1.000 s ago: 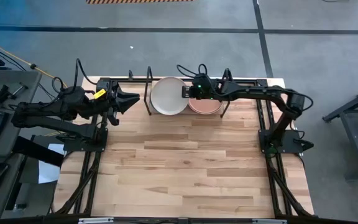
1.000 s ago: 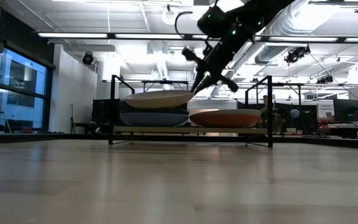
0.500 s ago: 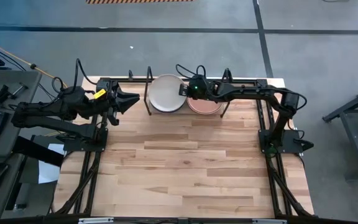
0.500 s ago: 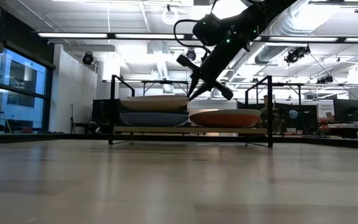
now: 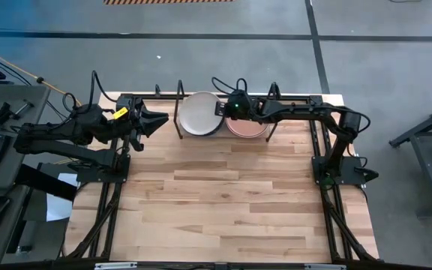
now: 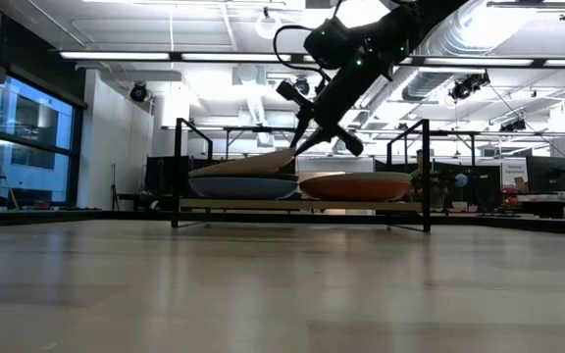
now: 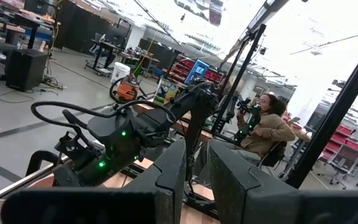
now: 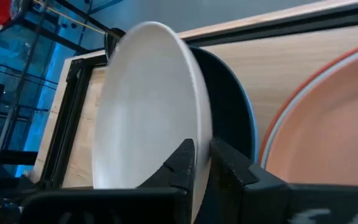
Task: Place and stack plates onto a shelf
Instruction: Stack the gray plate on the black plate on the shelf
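Observation:
A cream plate (image 5: 199,114) (image 6: 243,163) (image 8: 148,106) sits tilted over a blue plate (image 6: 243,186) (image 8: 236,118) on the left half of the shelf (image 6: 302,204) (image 5: 177,112). My right gripper (image 5: 222,111) (image 6: 299,147) (image 8: 202,149) is shut on the cream plate's right edge. On the shelf's right half lies a terracotta pink plate (image 5: 247,127) (image 8: 328,143) on a coral red one (image 6: 356,184). My left gripper (image 5: 163,120) (image 7: 194,162) waits slightly open, just left of the shelf, near the table's far left corner. My right gripper pinches the cream plate's rim (image 8: 199,134) on its right side, one finger on the upper face and one underneath. The fingers come slanting down from the table's right. The plate is tilted: the held edge is raised and the opposite edge (image 6: 204,172) rests on the blue plate.
The shelf's black upright loops (image 5: 180,96) (image 6: 179,167) stand around the plates at the table's far edge. The wide wooden tabletop (image 5: 223,202) stretches toward the near edge. A person (image 7: 269,127) sits in the room beyond the table.
My right gripper has moved a little toward the table's left and far edge and lowered the cream plate. The plate was held nearly level above the blue plate; now its left edge has dropped onto the blue plate while the held edge stays raised.

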You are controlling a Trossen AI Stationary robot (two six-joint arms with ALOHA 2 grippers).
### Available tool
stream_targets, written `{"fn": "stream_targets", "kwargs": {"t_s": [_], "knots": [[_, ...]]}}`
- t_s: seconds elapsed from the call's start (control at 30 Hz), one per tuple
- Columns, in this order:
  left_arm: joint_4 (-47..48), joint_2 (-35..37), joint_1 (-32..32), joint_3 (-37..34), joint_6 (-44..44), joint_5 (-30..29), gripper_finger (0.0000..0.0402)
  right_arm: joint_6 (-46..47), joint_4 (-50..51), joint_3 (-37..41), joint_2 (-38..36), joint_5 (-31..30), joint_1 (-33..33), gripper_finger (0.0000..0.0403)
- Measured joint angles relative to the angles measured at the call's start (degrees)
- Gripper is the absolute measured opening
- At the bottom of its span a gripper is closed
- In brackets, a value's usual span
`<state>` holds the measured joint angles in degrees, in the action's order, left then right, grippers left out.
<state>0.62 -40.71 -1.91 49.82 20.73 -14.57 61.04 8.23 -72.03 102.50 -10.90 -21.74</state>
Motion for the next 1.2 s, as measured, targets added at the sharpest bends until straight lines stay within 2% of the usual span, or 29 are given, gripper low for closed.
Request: {"fn": "stream_targets", "kwargs": {"t_s": [0.27, 0.53, 0.83, 1.2], "knots": [[0.0, 0.0, 0.0, 0.0, 0.0, 0.0, 0.0056, -1.9, -0.5, 0.0, 0.0, 0.3, 0.0, 0.0103], [0.0, 0.0, 0.0, 0.0, 0.1, 0.0, 0.0056, -3.0, -0.7, 0.0, 0.0, 4.0, 0.1, 0.0166], [0.1, 0.0, 0.0, 0.0, 0.0, 0.0, 0.0056, -9.0, 0.2, 0.0, 0.0, 10.6, 0.1, 0.0177], [1.0, 0.0, 0.0, 0.0, -0.4, 0.0, 0.0056, -21.5, 2.5, 0.0, -2.2, 17.1, 0.1, 0.0177]]}}
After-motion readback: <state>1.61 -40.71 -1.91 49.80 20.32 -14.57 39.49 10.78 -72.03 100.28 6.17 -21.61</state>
